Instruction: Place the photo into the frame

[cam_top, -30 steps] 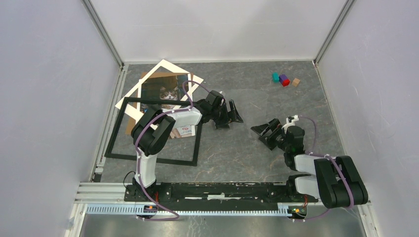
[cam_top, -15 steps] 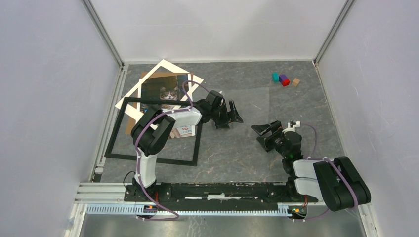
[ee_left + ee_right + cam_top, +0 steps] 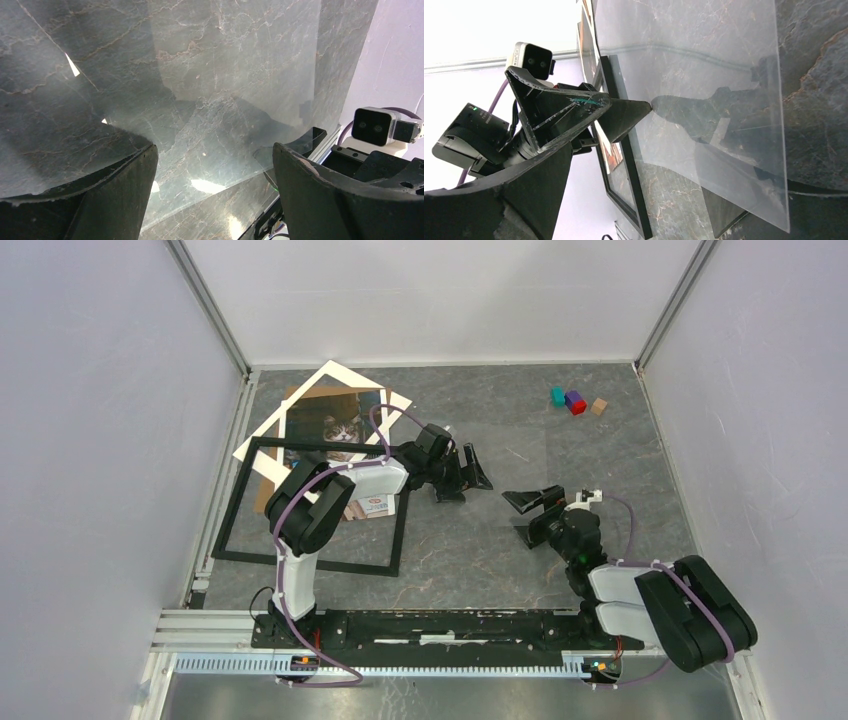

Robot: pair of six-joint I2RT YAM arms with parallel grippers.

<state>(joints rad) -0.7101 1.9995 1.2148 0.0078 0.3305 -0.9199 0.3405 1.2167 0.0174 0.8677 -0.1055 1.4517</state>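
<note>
The photo (image 3: 335, 425) is seen at the upper left of the top view, crossed by the upper edge of the frame (image 3: 232, 497), while the left gripper (image 3: 465, 480) and right gripper (image 3: 527, 517) are both held wide apart and empty by the clear sheet (image 3: 500, 445) at centre.

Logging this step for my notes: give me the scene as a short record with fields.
photo: far left, on brown backing board, frame's far edge crossing it
frame: lying flat, left side
clear sheet: between the grippers, near right corner raised off the table
left gripper: open, empty, over the sheet's left edge
right gripper: open, empty
task state: photo not yet framed
</note>
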